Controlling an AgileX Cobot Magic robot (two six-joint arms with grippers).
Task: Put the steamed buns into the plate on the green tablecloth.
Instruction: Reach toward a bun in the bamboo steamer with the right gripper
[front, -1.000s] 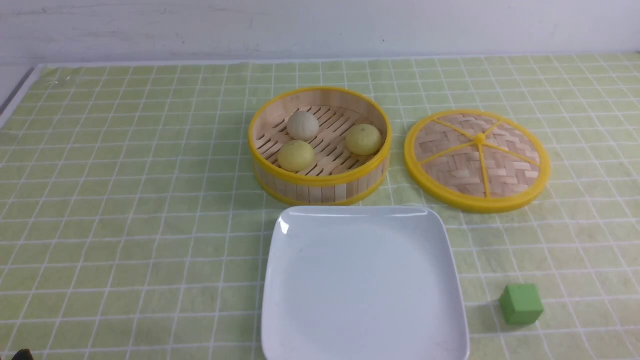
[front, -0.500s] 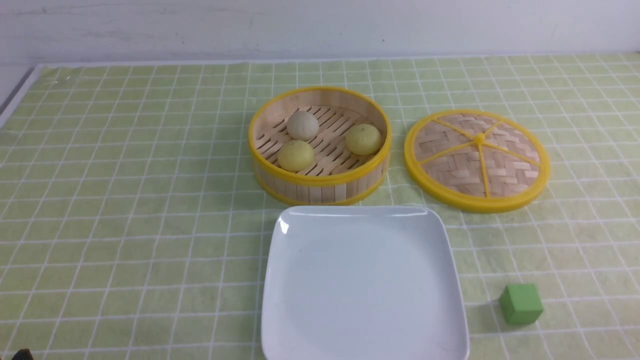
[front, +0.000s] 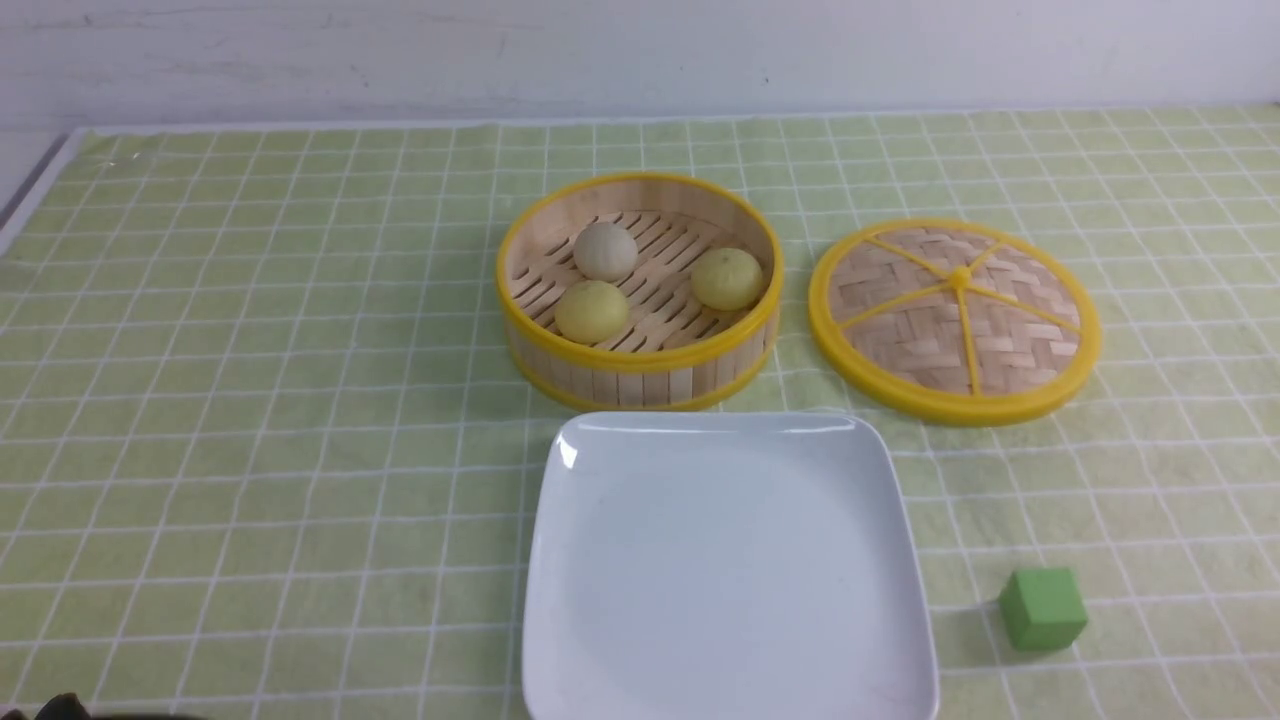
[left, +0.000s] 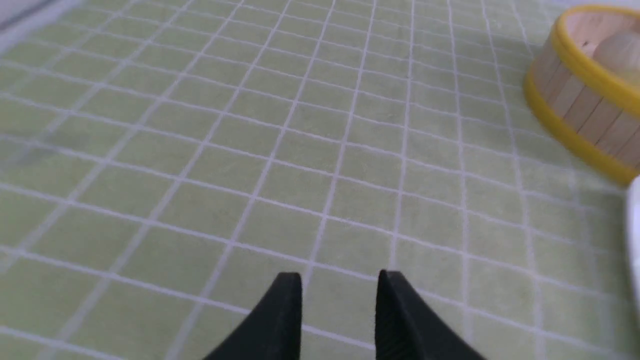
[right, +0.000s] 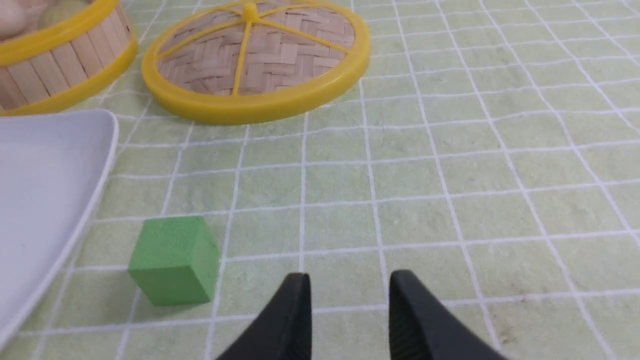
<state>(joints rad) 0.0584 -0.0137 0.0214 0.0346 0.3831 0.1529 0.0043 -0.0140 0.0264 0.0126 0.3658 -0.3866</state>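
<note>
Three steamed buns lie in a round bamboo steamer (front: 640, 365): an off-white one (front: 605, 250) at the back and two pale yellow ones (front: 592, 311) (front: 727, 278). The white square plate (front: 730, 560) sits empty on the green tablecloth (front: 250, 400), just in front of the steamer. My left gripper (left: 339, 275) is open and empty, low over bare cloth to the left of the steamer (left: 580, 100). In the front view only a dark tip (front: 65, 705) of it shows. My right gripper (right: 350, 275) is open and empty over cloth, beside a green cube (right: 172, 260).
The woven bamboo lid (front: 955, 320) lies flat to the right of the steamer. The green cube (front: 1042, 608) stands right of the plate near the front edge. A white wall runs behind the table. The cloth's left edge is at the far left.
A little more of the dark left gripper tip shows at the bottom left corner of the front view. The buns, the plate, the lid and the cube have not moved.
</note>
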